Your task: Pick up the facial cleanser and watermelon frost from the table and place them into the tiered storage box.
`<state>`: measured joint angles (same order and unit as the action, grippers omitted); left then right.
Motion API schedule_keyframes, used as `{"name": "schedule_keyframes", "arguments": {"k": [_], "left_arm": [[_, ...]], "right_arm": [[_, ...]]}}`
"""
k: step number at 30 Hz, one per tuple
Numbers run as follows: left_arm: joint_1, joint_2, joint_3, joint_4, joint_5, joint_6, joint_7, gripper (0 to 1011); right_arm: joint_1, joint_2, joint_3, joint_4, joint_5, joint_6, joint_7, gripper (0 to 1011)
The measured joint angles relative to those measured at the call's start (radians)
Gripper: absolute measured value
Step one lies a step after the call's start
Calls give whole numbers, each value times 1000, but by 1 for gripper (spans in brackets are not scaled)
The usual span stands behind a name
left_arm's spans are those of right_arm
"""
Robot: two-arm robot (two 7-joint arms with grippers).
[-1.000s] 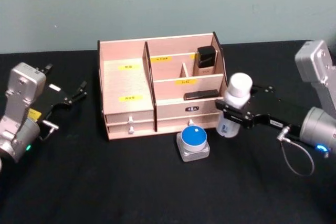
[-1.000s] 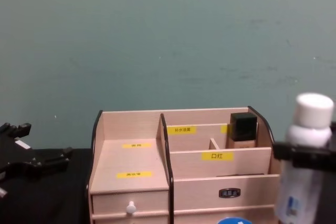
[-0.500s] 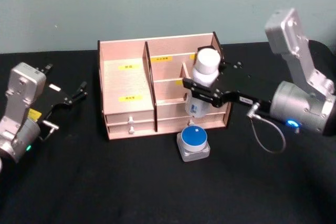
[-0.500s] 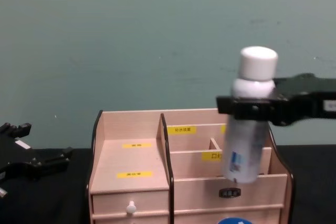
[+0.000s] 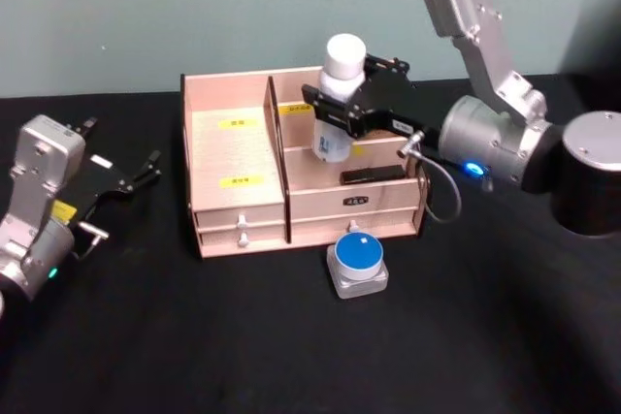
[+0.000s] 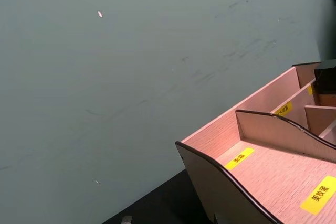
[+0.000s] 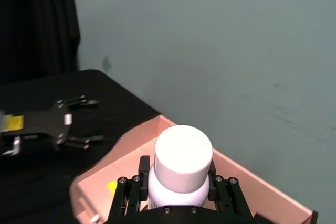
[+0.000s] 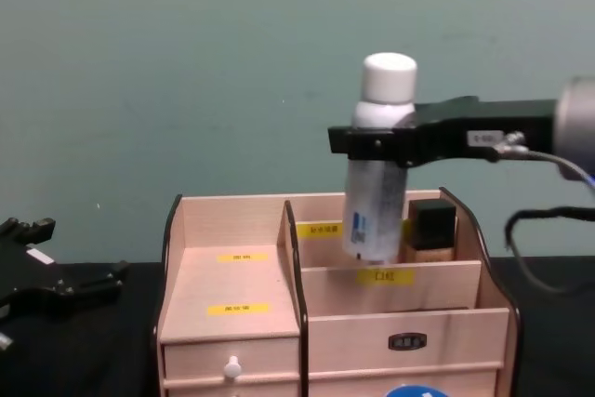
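Facial cleanser (image 8: 371, 204): long axis near vertical, cap up, base leaning slightly to the robot's left, hanging over the rear compartments in the right half of the tiered storage box (image 5: 233, 154). Right gripper (image 5: 339, 109): jaws clamped level across the bottle's upper body, just under the cap. The forearm reaches in level over the box's right wall. Watermelon frost (image 5: 356, 257): lid up on the table (image 5: 243, 346), just before the box's front. Left gripper (image 5: 122, 144): parked left of the box, jaws apart.
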<state>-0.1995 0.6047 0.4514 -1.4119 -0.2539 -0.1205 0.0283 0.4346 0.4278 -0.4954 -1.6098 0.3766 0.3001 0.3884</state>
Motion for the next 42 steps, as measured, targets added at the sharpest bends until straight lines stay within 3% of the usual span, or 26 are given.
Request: {"name": "schedule_keyframes", "arguments": {"k": [14,24,42], "left_arm": [[0,0,0,0,0,0,0,1010],[0,0,0,0,0,0,0,1010],[0,0,0,0,0,0,0,1010]], "right_arm": [[105,-125,-29,189,-81,-27,-23,605],[132,-166,-29,258,-122,-54,-22,605],[148,-210,-2,330,-155,-74,-12,605]]}}
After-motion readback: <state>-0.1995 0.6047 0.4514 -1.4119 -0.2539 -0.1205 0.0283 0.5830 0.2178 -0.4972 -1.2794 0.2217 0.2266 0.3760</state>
